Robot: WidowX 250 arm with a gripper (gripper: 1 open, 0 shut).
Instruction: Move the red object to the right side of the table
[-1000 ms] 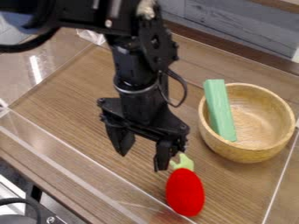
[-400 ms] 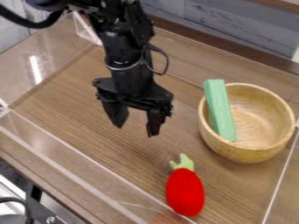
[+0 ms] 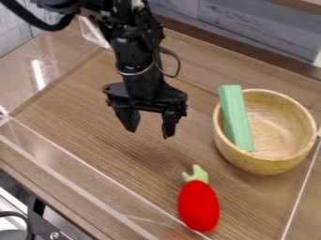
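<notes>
The red object [image 3: 197,205], a small plush strawberry with a green leafy top, lies on the table [image 3: 75,122] near the front edge, right of centre. My gripper [image 3: 148,126] hangs open above the middle of the table, pointing down, with nothing between its black fingers. It is up and to the left of the red object, well apart from it.
A round light wooden bowl [image 3: 286,150] stands at the right, with a green rectangular block [image 3: 235,116] leaning on its left rim. Low clear acrylic walls [image 3: 38,145] border the tabletop.
The gripper has moved away from the red object, up and to the left in the picture, and rolled slightly. It stayed open. The red object has not moved.
</notes>
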